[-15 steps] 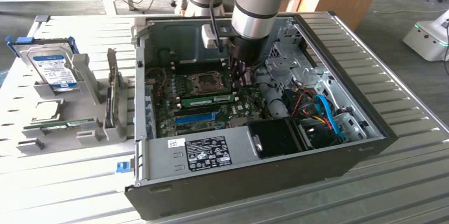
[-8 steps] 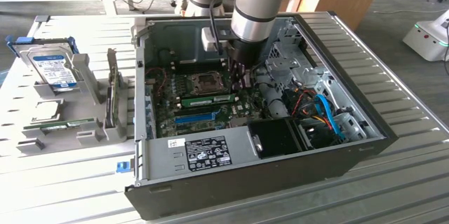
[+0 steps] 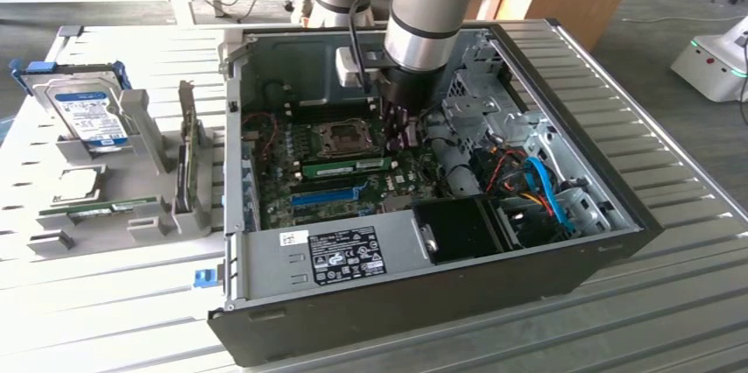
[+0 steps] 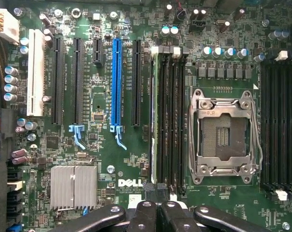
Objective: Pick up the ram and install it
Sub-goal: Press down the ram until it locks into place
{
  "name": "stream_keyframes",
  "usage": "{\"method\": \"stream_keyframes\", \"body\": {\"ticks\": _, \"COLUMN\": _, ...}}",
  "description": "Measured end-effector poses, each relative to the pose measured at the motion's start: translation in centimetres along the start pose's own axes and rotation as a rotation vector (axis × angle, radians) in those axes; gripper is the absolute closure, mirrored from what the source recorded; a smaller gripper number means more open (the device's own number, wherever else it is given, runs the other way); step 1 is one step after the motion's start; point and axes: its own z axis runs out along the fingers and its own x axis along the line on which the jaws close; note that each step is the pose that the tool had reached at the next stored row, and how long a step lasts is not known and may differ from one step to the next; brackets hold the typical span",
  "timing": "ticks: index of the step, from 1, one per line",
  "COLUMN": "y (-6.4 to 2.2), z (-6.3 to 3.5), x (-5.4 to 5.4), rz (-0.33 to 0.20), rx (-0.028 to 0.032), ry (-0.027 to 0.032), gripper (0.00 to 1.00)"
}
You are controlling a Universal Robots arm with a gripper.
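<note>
Inside the open Dell case, my claw hangs pressed together, gripping nothing I can make out. The ram stands on edge mid-frame below the CPU socket. Its long axis runs from my claw toward the exterior view's left.

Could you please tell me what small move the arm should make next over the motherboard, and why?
Probably a short, straight press down. The gripper is shut, holds nothing, and sits above one end of the ram, which already stands in a memory slot beside the CPU socket. I cannot tell whether the latches have closed.
</note>
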Motion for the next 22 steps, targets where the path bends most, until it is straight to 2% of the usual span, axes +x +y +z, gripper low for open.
{"method": "stream_keyframes", "body": {"ticks": 22, "y": -0.21, "z": 0.54, "x": 0.02, "rz": 0.000, "rx": -0.0009, "ry": -0.0001, "gripper": 0.89}}
